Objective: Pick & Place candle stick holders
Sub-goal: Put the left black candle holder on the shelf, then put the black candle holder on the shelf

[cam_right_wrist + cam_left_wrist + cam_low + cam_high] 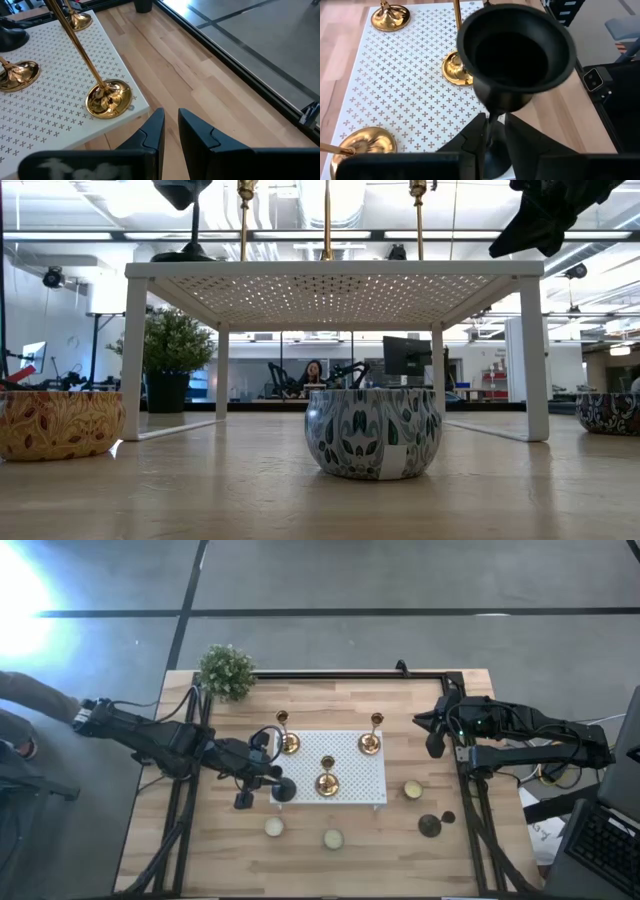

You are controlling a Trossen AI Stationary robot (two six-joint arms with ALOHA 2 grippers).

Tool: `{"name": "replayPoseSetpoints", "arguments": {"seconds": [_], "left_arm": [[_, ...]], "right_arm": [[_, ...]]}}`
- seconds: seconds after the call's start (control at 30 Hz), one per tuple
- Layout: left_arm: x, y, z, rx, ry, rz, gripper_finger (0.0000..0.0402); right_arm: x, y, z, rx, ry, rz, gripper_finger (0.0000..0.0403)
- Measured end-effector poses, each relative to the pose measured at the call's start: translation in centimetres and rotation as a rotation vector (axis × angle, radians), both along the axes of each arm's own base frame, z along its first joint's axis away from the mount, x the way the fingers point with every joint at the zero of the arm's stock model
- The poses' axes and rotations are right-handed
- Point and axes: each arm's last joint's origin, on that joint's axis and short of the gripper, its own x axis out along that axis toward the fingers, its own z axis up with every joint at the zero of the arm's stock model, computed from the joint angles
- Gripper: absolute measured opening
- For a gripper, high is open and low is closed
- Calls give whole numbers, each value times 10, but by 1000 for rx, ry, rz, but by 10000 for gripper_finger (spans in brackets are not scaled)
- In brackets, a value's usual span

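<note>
Left wrist view shows the left gripper (pixel 492 137), fingers narrow around the stem of a black candle stick holder (pixel 515 55) standing on the white perforated stand's (pixel 345 745) corner; judged best: open fully, retreat straight back, avoid tipping it

Potted plant (pixel 227 671) at table (pixel 330 860) corner; patterned tins (pixel 372 432) in front.
</note>
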Motion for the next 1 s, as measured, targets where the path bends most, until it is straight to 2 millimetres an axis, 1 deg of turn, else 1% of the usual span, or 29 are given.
{"name": "replayPoseSetpoints", "arguments": {"seconds": [0.17, 0.27, 0.37, 0.53, 0.63, 0.7, 0.8, 0.9, 1.0], "left_arm": [[0, 1, 0, 2, 2, 15, 80], [-6, 3, 0, -4, 46, 35, 81], [-15, 7, 7, -14, 112, 93, 82], [-38, 13, 23, -65, 228, 207, 82], [-53, 15, 27, -73, 240, 277, 83], [-63, 15, 24, -50, 205, 332, 83], [-78, 13, 14, -5, 139, 426, 83], [-91, 10, -2, 20, 57, 528, 83], [-97, 6, -20, 1, -31, 613, 83]], "right_arm": [[0, 0, 0, 0, 1, 0, 50], [0, 0, 0, 0, 1, 0, 50], [0, 0, 0, 6, 0, 1, 50], [0, 0, -1, 9, 4, 6, 50], [-1, 2, -2, 38, 24, 45, 49], [-2, 4, -5, 81, 46, 78, 47], [-6, 8, -10, 141, 97, 99, 39], [-8, 16, -13, 188, 132, 126, 25], [-8, 25, -12, 208, 126, 172, 12]]}}
